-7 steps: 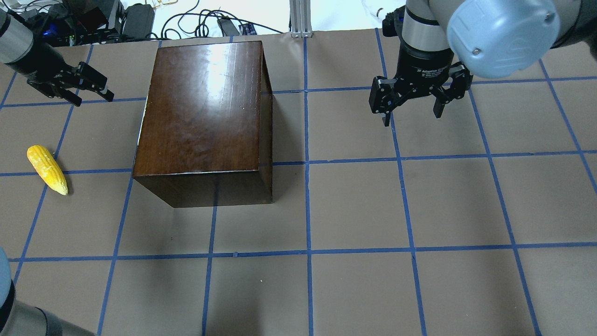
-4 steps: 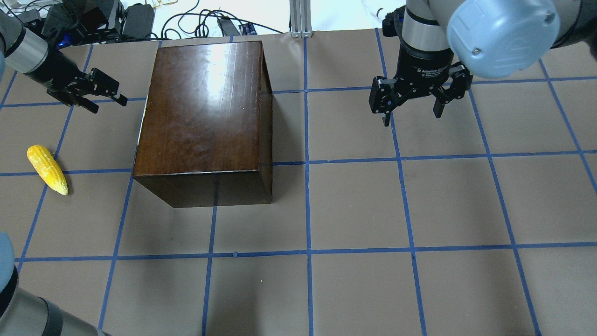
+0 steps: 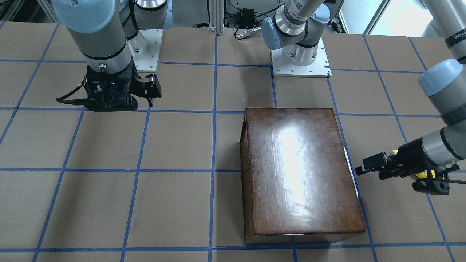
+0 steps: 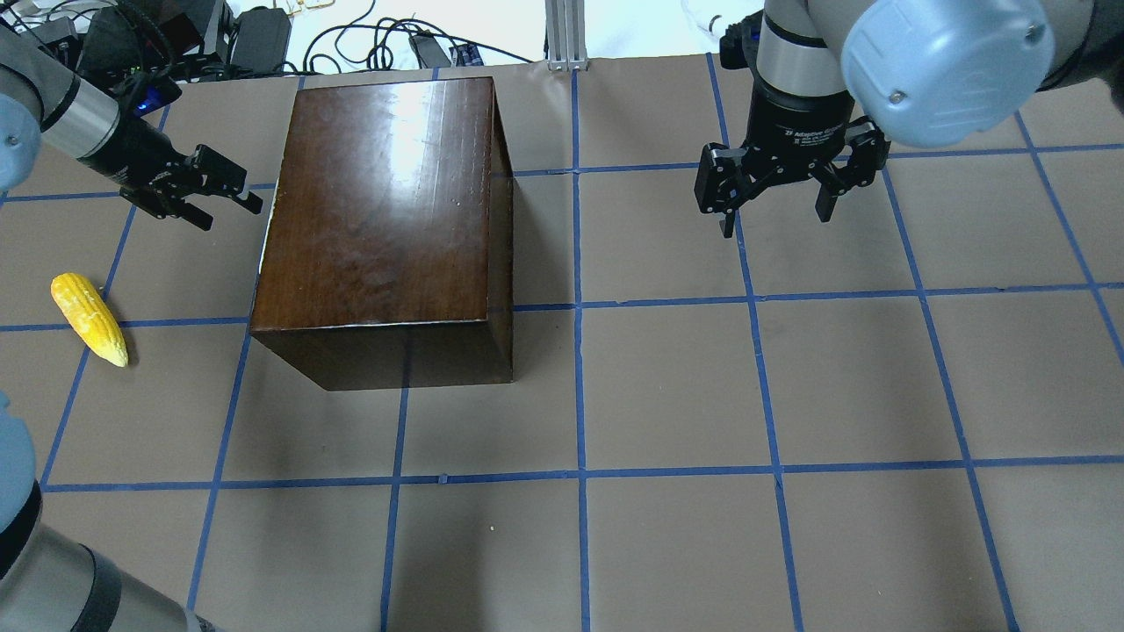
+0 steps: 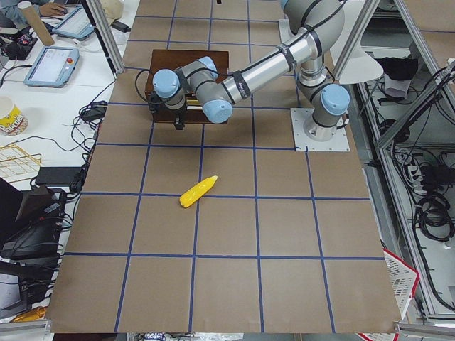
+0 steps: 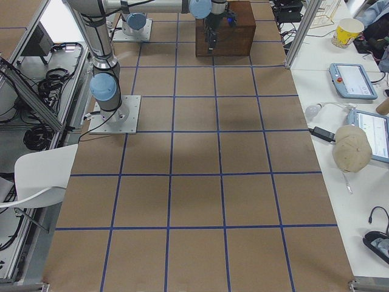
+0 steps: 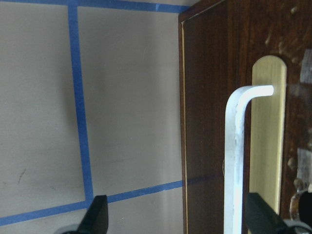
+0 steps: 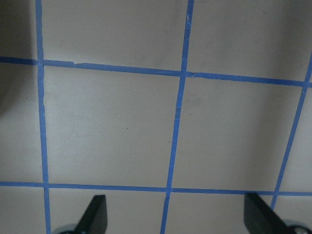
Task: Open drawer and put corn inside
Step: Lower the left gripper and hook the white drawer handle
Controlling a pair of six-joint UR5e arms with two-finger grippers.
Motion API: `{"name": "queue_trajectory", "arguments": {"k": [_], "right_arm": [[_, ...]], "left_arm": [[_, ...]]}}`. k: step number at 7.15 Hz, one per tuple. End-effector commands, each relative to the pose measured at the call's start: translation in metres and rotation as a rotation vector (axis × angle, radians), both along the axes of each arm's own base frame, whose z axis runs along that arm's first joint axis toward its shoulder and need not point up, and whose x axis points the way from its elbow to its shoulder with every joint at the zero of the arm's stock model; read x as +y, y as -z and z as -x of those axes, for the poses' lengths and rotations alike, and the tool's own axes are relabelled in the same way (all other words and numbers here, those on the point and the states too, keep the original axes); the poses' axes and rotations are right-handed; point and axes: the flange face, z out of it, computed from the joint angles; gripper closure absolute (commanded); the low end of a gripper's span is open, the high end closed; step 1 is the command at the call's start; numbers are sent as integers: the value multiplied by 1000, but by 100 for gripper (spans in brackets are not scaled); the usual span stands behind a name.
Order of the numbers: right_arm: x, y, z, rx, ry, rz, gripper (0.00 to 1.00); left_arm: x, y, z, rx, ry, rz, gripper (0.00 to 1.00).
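Two claws stand spread and empty. The left gripper [image 4: 235,215] faces the box's [image 4: 386,202] left side, lined up with the handle [image 7: 234,161] of the shut drawer [image 7: 209,97] but not yet touching it. The right gripper [image 4: 776,219] hangs over the table [image 4: 667,386], well apart. We judge the handle thin, stiff and probably slick, best pinched across its bar. The corn [image 4: 88,319] lies left of the box. It looks light and likely to roll, so we would grip its thick middle.

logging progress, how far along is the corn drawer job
Done: nothing yet; the drawer looks shut. In hand: the open left claw faces its handle, not gripping. Left: pull it open, then move the corn, lying on the table, inside. The right claw hangs open, idle.
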Motion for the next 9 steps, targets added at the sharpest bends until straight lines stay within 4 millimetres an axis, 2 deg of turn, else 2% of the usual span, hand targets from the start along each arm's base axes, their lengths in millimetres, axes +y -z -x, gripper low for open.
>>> {"name": "queue_trajectory", "arguments": {"k": [1,9], "right_arm": [[0,0,0,0,-1,0,0],[0,0,0,0,0,0,0]], "left_arm": [[-5,10,4,49,-27,-5,0],[-4,38,14,75,-4,-49,0]]}}
